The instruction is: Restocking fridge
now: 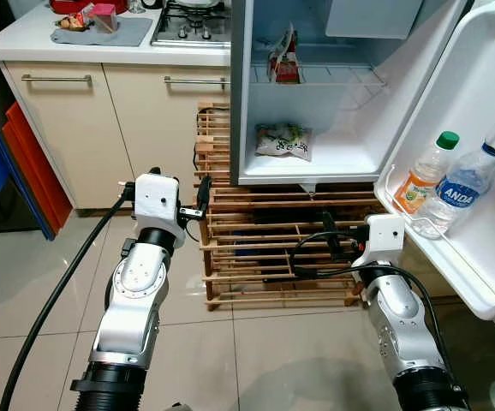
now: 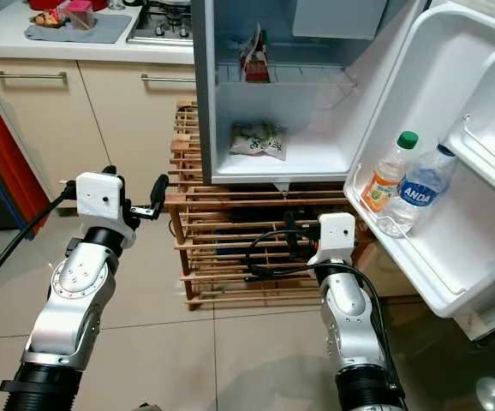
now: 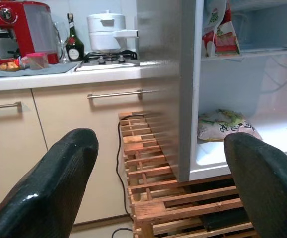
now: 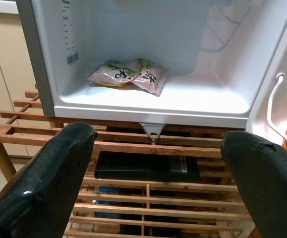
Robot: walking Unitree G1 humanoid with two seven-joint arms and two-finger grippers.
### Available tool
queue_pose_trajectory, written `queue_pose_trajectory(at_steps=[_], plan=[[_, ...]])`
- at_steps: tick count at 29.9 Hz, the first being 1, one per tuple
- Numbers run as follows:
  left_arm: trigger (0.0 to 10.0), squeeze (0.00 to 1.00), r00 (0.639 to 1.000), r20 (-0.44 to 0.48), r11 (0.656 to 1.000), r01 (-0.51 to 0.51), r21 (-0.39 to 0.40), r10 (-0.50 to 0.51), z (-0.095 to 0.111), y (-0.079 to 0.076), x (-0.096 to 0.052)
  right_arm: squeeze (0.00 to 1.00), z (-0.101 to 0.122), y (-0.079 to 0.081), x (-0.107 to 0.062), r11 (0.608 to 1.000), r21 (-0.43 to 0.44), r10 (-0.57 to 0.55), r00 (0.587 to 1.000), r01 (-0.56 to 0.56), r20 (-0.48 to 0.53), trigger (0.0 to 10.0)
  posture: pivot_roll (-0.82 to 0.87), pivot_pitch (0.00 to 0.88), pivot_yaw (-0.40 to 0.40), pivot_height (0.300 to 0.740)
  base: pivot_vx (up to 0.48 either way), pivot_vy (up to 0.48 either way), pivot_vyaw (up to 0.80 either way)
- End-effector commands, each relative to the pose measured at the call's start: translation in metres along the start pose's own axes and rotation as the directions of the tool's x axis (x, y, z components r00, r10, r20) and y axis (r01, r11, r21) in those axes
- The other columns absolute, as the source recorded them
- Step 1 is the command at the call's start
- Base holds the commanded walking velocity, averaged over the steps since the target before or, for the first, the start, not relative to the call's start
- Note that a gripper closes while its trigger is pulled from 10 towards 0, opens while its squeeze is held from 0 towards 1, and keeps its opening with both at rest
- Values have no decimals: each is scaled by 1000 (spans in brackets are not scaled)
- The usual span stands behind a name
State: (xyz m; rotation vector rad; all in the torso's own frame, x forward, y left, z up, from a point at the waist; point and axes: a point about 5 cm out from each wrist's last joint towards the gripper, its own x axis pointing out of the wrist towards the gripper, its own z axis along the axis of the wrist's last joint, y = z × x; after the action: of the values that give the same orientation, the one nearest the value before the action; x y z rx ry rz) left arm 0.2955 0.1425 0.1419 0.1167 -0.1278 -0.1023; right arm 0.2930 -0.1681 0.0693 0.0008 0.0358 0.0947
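Claws, left (image 3: 158,183) and right (image 4: 153,183), gape empty short of the fridge's (image 1: 241,103) front edge.

At lower left of the head view, the left arm (image 1: 136,300) was silver metal with a round joint, a black ribbed cuff and a white wrist box. A thick black cable (image 1: 55,295) ran beside it. The right arm (image 1: 402,330), lower right, looked alike, with thin black wires looping. Each hand had black, rough-textured fingers (image 3: 49,188).

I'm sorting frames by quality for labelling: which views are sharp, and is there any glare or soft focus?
Head views: sharp, evenly lit; the floor tiles shine faintly. Left wrist view: the fingers are soft, the counter behind crisp. Right wrist view: the fridge interior is bright and the food packet reads clearly.
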Motion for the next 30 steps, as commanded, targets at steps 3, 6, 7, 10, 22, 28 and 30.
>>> queue_pose_trajectory(at_steps=[3,6,7,10,22,28,30], plan=[[10000,0,1000,8,1000,7,2,-7,2,-2,2,0,2,-3,0,1000,-5,-9,1000,9,2,10000,-57,0,-27,740,0,0,0],[10000,0,1000,10,1000,6,2,-6,2,-2,3,0,0,-3,1,1000,-7,-7,1000,7,-1,10000,0,0,0,740,0,0,0],[10000,0,999,23,999,36,-9,-36,3,-8,10,0,-5,-5,2,1000,-18,19,999,-20,-38,10000,-86,0,-43,740,0,0,0],[10000,0,995,55,997,82,2,-82,7,-16,19,0,-14,-6,4,998,-28,58,994,-61,-92,10000,-81,0,-45,740,0,0,0],[10000,0,995,47,996,88,-10,-87,3,-19,20,0,-16,-7,5,997,-32,70,993,-73,-98,10000,-83,0,-55,740,0,0,0],[10000,0,995,51,996,88,-19,-87,3,-19,20,0,-17,-8,5,997,-35,72,992,-76,-105,10000,-82,0,-58,740,0,0,0],[10000,0,995,49,996,87,-21,-86,2,-19,20,0,-17,-8,5,997,-35,72,992,-76,-106,10000,-82,0,-58,740,0,0,0]])
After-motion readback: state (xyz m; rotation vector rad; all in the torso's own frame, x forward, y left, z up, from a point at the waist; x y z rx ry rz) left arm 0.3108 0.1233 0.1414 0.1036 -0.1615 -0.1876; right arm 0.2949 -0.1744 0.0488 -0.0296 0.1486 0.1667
